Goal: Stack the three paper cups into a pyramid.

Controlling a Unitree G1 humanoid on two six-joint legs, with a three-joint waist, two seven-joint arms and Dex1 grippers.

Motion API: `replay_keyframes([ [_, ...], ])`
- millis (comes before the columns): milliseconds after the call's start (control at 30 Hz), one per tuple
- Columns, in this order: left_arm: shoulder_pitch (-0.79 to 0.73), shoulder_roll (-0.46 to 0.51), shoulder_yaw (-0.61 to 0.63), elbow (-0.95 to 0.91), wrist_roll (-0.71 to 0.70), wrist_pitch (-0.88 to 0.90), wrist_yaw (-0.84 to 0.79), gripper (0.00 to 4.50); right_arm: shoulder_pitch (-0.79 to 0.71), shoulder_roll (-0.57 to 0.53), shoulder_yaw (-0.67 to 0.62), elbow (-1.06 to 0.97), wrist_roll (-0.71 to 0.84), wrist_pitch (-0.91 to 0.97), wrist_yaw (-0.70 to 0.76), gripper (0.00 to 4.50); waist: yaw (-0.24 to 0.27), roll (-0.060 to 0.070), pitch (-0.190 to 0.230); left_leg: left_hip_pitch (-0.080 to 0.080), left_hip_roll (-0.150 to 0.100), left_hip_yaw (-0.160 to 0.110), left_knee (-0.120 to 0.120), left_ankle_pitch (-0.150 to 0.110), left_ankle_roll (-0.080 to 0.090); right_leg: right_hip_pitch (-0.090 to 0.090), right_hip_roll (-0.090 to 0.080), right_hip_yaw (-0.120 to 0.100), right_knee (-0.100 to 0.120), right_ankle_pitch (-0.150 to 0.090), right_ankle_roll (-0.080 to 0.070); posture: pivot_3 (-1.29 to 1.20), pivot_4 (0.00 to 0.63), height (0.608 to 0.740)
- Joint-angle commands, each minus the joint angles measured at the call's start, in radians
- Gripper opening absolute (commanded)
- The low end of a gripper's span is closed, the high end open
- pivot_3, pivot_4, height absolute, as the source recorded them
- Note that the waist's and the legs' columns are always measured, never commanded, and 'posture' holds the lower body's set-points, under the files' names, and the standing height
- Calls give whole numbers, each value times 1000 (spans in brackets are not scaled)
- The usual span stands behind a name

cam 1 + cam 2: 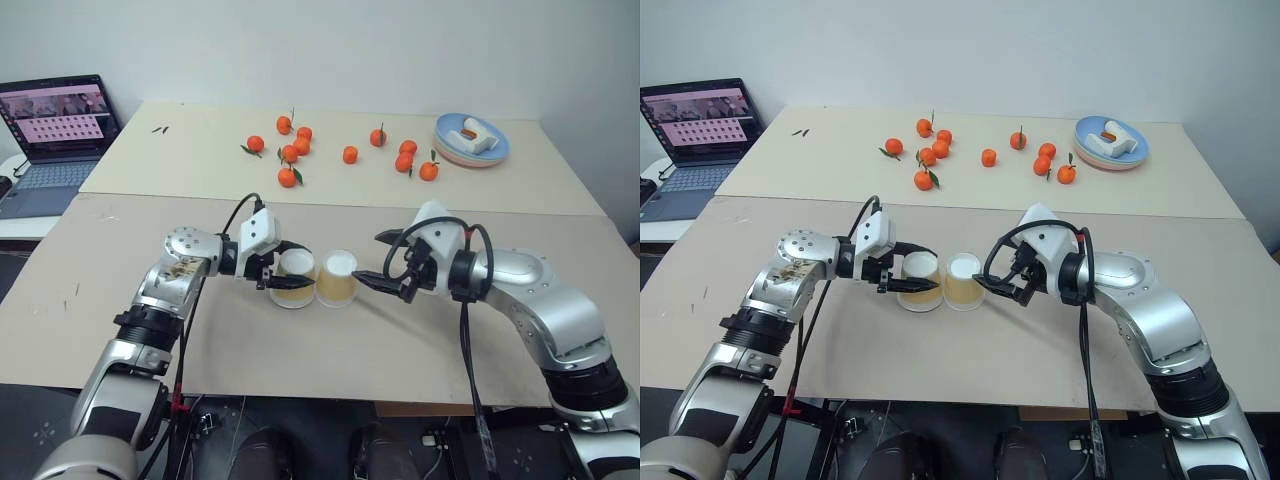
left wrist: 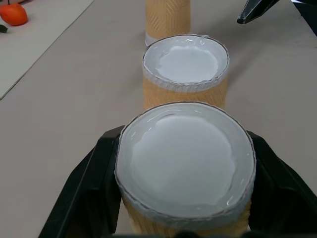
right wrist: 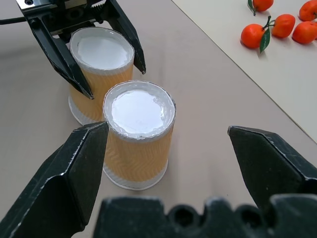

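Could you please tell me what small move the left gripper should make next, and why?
Probably open the left gripper and let go. The cup it clamps appears to stand upside down on the table, right beside the second cup, so the bottom pair looks set. The right gripper is open by that second cup, and the third cup still needs placing on top.

Tangerines (image 1: 300, 146) scattered, plate (image 1: 451, 143) far right, laptop (image 1: 55, 135) left.
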Motion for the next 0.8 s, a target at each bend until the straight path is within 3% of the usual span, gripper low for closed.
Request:
replay_keyframes([
  [33,-25,-5,0,2,8,-32,-18,2589,-2,-14,-47,-44,-2,1,-10,4500,1,0,0,0,0,0,0,0,0,0,0,0,0,0,0,0,150,686],
  [233,-31,-14,4,15,17,-40,-20,2589,-3,-12,-47,-44,-5,-1,-12,4500,1,0,0,0,0,0,0,0,0,0,0,0,0,0,0,0,150,686],
  [267,-30,-15,5,14,15,-38,-20,3593,-4,-12,-47,-44,-5,-2,-12,4500,1,0,0,0,0,0,0,0,0,0,0,0,0,0,0,0,150,686],
  [367,-30,-18,14,4,11,-35,-11,4426,-4,-12,-48,-43,-5,-1,-11,4500,1,0,0,0,0,0,0,0,0,0,0,0,0,0,0,0,150,686],
  [600,-37,19,70,-125,-74,93,-25,4426,1,-22,-57,-42,-1,0,-3,4500,1,0,0,0,0,0,0,0,0,0,0,0,0,0,0,0,150,686],
  [800,-36,152,139,-321,-194,290,-74,4426,18,-87,-120,-54,32,6,41,4500,0,0,0,0,1,0,0,0,0,0,0,0,0,0,0,0,150,686],
])
